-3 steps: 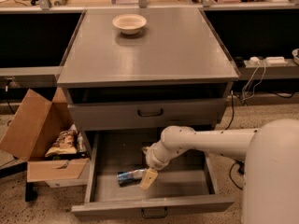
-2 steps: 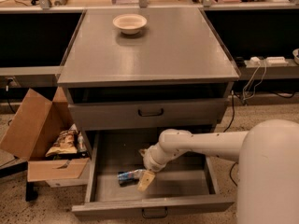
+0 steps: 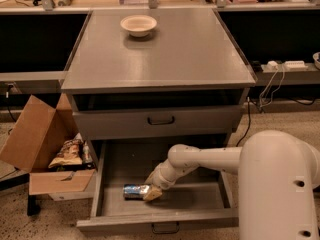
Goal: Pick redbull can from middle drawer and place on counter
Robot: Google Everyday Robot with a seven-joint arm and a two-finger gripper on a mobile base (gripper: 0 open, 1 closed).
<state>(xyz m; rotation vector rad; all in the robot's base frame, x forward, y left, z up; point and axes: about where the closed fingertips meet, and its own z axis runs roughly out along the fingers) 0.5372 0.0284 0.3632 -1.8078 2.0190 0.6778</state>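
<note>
The redbull can [image 3: 133, 191] lies on its side on the floor of the open middle drawer [image 3: 200, 196], left of centre. My gripper [image 3: 152, 193] is down inside the drawer at the can's right end, touching or overlapping it. My arm [image 3: 200, 160] reaches in from the right. The grey counter [image 3: 170, 59] is the cabinet top above the drawers.
A beige bowl [image 3: 138, 24] stands at the back of the counter. The upper drawer [image 3: 160, 120] is closed. An open cardboard box [image 3: 37, 144] with a snack bag [image 3: 66, 154] sits on the floor to the left. My white body [image 3: 280, 189] fills the lower right.
My gripper has shifted slightly left and down onto the can's right end. The can has turned and shifted slightly left. My body fills more of the lower right.
</note>
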